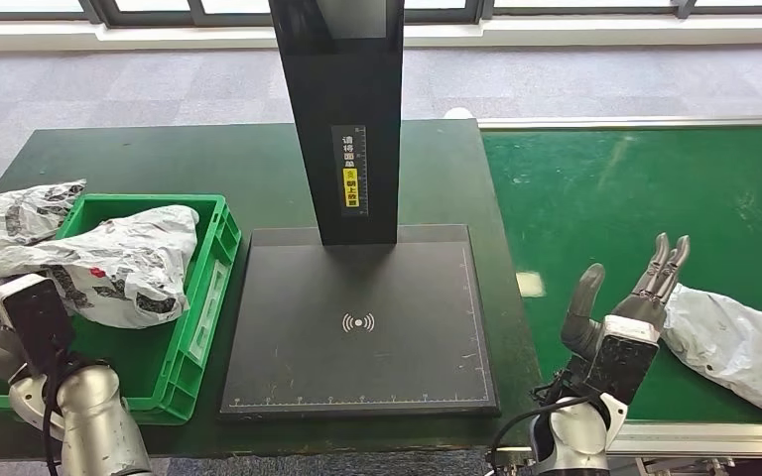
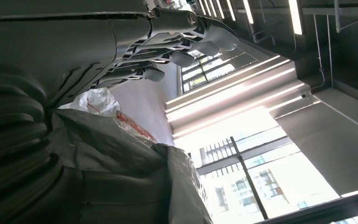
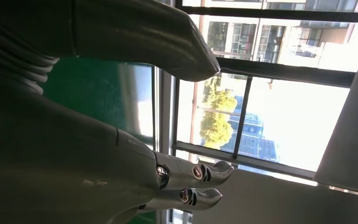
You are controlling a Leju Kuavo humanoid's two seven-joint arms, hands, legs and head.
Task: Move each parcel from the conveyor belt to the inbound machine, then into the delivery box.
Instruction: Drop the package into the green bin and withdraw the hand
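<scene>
A white-grey parcel (image 1: 744, 347) lies on the green conveyor belt (image 1: 635, 188) at the near right. My right hand (image 1: 630, 297) stands just left of its end, fingers stretched out and thumb apart; the fingers (image 3: 200, 182) have nothing between them and the thumb. The black inbound machine (image 1: 357, 327) has a bare platform under its column. A crumpled parcel (image 1: 124, 263) fills the green delivery box (image 1: 213, 288), and another parcel (image 1: 10, 223) drapes over its left side. My left hand (image 2: 177, 37) is at the box's left side, fingers extended, with a parcel touching it between thumb and fingers.
The machine's black column (image 1: 342, 119) rises in the middle. A dark green table (image 1: 159, 164) carries the box and the machine. A metal rail (image 1: 695, 436) edges the belt's near side. Grey carpet and windows lie beyond.
</scene>
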